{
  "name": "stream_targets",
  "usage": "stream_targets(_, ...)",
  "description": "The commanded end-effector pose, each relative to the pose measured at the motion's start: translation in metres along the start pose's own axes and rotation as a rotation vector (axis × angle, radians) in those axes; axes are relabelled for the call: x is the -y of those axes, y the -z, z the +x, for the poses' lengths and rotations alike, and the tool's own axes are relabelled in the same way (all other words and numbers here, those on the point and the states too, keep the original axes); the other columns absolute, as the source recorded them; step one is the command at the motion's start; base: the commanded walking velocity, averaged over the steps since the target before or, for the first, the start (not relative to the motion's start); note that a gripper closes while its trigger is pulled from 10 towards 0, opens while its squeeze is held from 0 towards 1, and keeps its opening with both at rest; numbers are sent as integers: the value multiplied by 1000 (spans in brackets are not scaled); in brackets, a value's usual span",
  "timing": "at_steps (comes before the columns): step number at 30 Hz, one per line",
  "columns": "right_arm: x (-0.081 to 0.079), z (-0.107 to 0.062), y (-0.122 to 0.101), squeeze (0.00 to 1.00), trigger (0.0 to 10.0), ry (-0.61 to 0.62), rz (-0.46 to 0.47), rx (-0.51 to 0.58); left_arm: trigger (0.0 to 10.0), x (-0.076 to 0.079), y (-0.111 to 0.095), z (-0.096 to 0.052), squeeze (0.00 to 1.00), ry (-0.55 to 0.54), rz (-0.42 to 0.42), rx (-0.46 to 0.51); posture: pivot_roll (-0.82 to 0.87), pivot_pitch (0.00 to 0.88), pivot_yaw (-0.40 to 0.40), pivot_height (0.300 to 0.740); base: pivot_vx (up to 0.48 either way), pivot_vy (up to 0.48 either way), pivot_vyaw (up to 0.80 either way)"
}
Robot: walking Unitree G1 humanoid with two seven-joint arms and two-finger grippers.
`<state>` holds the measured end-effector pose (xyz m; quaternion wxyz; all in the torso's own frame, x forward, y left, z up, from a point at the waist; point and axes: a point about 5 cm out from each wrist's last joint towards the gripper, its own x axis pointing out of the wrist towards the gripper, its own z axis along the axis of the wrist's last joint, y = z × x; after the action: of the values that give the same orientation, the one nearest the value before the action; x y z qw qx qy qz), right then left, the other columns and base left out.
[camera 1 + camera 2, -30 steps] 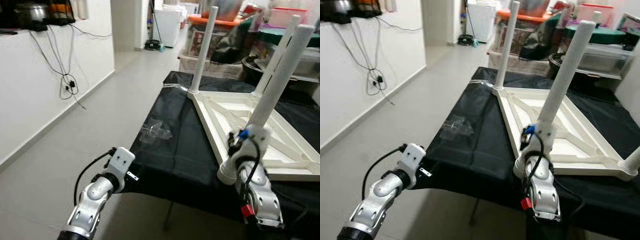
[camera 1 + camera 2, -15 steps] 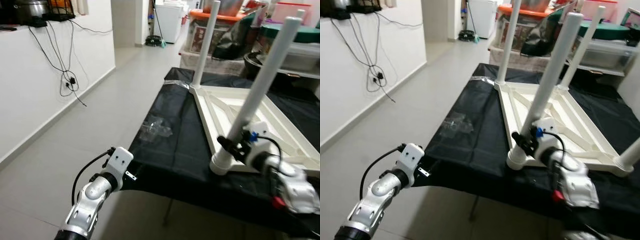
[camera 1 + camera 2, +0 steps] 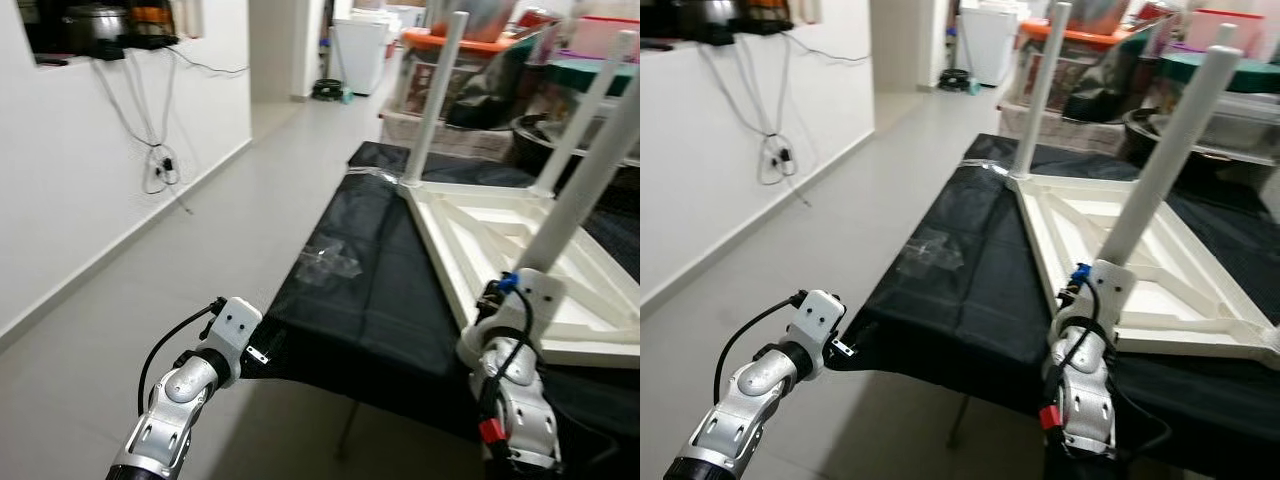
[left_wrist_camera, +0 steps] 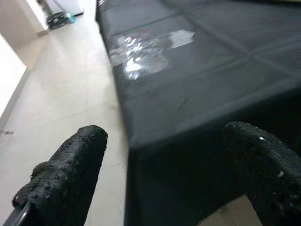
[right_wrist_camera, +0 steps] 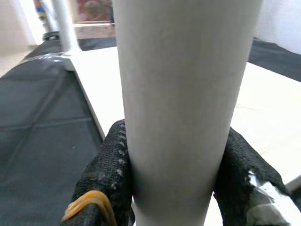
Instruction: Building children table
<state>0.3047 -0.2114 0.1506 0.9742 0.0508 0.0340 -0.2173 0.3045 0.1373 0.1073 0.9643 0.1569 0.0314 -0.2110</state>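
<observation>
A white children's table (image 3: pixel 470 225) lies upside down on a black-covered work table (image 3: pixel 370 300). Two of its white legs (image 3: pixel 432 100) stand up at the far corners. My right gripper (image 5: pixel 174 165) is shut on the near leg (image 3: pixel 585 185) just above its base, at the near corner of the white frame; black fingers (image 5: pixel 106 183) press on both sides of the tube. My left gripper (image 4: pixel 164 155) stands open with nothing in it at the near left corner of the black cloth, its arm (image 3: pixel 185 385) reaching in from below.
A crumpled clear plastic bag (image 3: pixel 328 262) lies on the cloth left of the frame. Storage boxes and bins (image 3: pixel 480 60) crowd behind the table. A white wall with hanging cables (image 3: pixel 155 165) runs along the left, with open grey floor (image 3: pixel 200 250) between it and the table.
My right wrist, swung out to the right of the near leg half a second ago, has come back in front of it, still gripping. The view has shifted slightly. My left arm holds its place.
</observation>
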Motion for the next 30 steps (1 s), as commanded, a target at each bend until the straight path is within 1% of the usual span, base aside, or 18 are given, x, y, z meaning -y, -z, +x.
stream_targets(1, -10, 0, 11, 690, 10000, -94, 23, -48, 10000, 4, -1, 3, 0, 14, -2, -1, 94, 0, -87, 740, 0, 0, 0)
stream_targets(2, 2, 11, -2, 1000, 10000, -93, -16, -9, 10000, 3, -2, 3, 0, 11, -3, 1, 97, 0, -90, 740, 0, 0, 0)
stream_targets(3, 2, 11, -2, 1000, 10000, -93, -16, -9, 10000, 3, -2, 3, 0, 11, -3, 1, 97, 0, -90, 740, 0, 0, 0)
stream_targets(4, 5, 17, -11, 784, 10000, -120, -44, 11, 10000, 2, -1, 3, 0, 9, -4, 1, 98, 0, -93, 740, 0, 0, 0)
stream_targets(5, 8, 25, -23, 0, 10000, -182, -34, 30, 10000, 2, -1, 3, 0, 6, -6, 0, 99, 0, -95, 740, 0, 0, 0)
stream_targets(12, 14, 36, -47, 0, 10000, -419, -37, 87, 10000, 3, 1, 1, 0, 9, -3, -4, 102, 0, -100, 740, 0, 0, 0)
stream_targets(13, 13, 34, -47, 0, 7255, -540, -81, 81, 10000, 4, 1, 2, 0, 11, -3, -4, 101, 0, -102, 740, 0, 0, 0)
stream_targets(14, 13, 34, -47, 0, 7255, -540, -81, 81, 10000, 4, 1, 2, 0, 11, -3, -4, 101, 0, -102, 740, 0, 0, 0)
stream_targets(15, 13, 32, -42, 0, 2353, -628, -128, 55, 10000, 4, 1, 2, 0, 12, -3, -3, 103, 0, -103, 740, 0, 0, 0)
stream_targets(17, 13, 32, -42, 0, 2353, -628, -128, 55, 10000, 4, 1, 2, 0, 12, -3, -3, 103, 0, -103, 740, 0, 0, 0)
stream_targets(18, 14, 29, -30, 0, 0, -710, -198, 8, 10000, 4, 1, 2, 0, 12, -3, -2, 104, 0, -104, 740, 0, 0, 0)
stream_targets(19, 14, 29, -30, 0, 0, -710, -198, 8, 10000, 4, 1, 2, 0, 12, -3, -2, 104, 0, -104, 740, 0, 0, 0)
stream_targets(21, 18, 32, -17, 0, 0, -659, -210, -65, 10000, 4, 1, 2, 0, 12, -2, -2, 106, 0, -104, 740, 0, 0, 0)
stream_targets(22, 26, 39, -8, 0, 0, -479, -190, -115, 10000, 4, 1, 2, 0, 13, -1, -2, 103, 0, -103, 740, 0, 0, 0)
stream_targets(23, 26, 39, -8, 0, 0, -479, -190, -115, 10000, 4, 1, 2, 0, 13, -1, -2, 103, 0, -103, 740, 0, 0, 0)
stream_targets(24, 32, 44, -2, 0, 0, -347, -174, -148, 10000, 4, 1, 1, 0, 13, -1, -2, 103, 0, -103, 740, 0, 0, 0)
stream_targets(26, 30, 25, 8, 0, 0, 45, -92, -121, 10000, 5, 2, 1, 0, 14, -3, -4, 104, 0, -98, 740, 0, 0, 0)
stream_targets(30, 24, 9, 10, 0, 0, 141, -61, -103, 10000, 6, 2, 1, 0, 15, -4, -6, 104, 0, -98, 740, 0, 0, 0)
